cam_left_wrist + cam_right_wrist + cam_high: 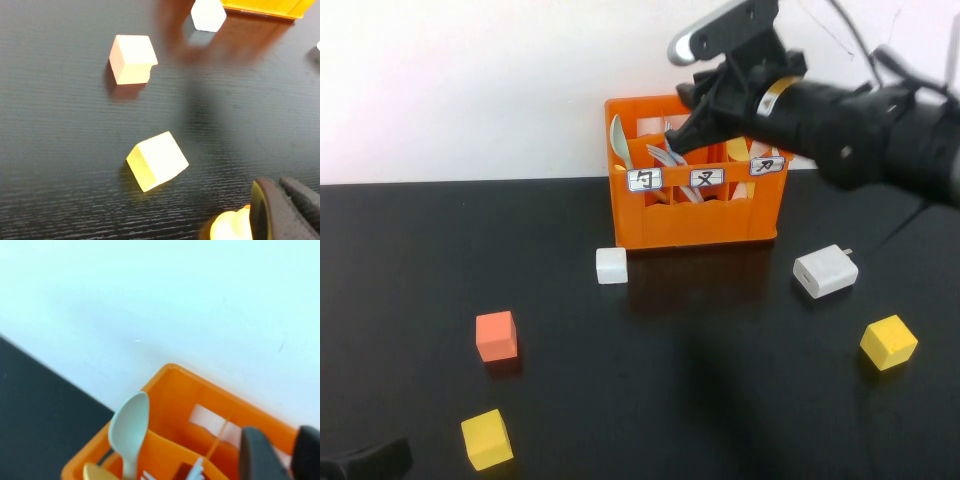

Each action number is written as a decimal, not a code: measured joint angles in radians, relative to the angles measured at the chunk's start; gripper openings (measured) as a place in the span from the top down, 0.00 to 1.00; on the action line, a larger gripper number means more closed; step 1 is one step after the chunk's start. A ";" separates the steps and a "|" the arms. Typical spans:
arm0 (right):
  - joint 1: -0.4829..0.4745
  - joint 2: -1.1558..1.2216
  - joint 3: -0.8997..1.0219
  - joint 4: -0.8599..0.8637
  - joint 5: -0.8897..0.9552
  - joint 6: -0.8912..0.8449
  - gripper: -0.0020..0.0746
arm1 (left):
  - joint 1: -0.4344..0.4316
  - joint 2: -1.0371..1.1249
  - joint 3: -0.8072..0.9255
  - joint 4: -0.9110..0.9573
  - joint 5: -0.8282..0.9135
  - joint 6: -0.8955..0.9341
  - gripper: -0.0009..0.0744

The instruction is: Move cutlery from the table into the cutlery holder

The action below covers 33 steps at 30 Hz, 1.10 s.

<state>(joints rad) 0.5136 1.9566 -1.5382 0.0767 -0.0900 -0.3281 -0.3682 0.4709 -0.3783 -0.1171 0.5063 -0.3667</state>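
The right gripper point(682, 135) was held over the top of the cutlery holder point(700, 220), above its middle compartment and close to the divider with the right one. It was partly open and closing; whether it was grasping anything could not be told.

Just under it and slightly to its left, the light blue fork point(665, 157) was seen standing in the middle compartment. One compartment further left of the gripper, the pale spoon point(617, 138) was stood bowl-up in the left compartment, its bowl raised above the rim. Three white labels point(707, 178) were seen on the holder's front, below the gripper.

Further down and nearer the robot, a white cube point(611, 265) was set on the black table point(720, 380) just beside the holder's front left corner. A white charger block point(825, 271) was set to the gripper's right, near the front right corner. Nearer the robot and slightly to the right of that, a right yellow cube point(888, 342) was placed.

The left gripper point(370, 458) was parked clenched and empty at the near left edge of the table, well apart from the holder. Nearest to it a rounded yellow object was found, then a left yellow cube point(486, 438), and beyond that an orange cube point(496, 335).
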 joint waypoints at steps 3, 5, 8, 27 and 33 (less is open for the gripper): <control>0.000 -0.074 0.000 -0.059 0.111 -0.015 0.90 | 0.000 0.000 0.000 0.000 0.000 0.000 0.99; 0.000 -0.125 0.000 -0.077 0.193 -0.027 0.94 | 0.000 0.000 0.000 0.000 0.000 0.004 0.99; 0.000 -0.192 0.000 -0.097 0.297 -0.052 0.97 | 0.000 0.000 0.000 0.000 -0.001 0.010 0.99; 0.000 -0.679 0.570 -0.100 0.279 -0.127 0.98 | 0.000 -0.406 0.098 0.015 -0.157 0.154 0.99; 0.000 -0.844 0.770 -0.100 0.231 -0.127 0.98 | 0.000 -0.481 0.133 0.033 -0.226 0.154 0.99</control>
<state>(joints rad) 0.5136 1.1126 -0.7683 -0.0234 0.1409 -0.4551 -0.3682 -0.0103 -0.2454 -0.0844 0.2804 -0.2124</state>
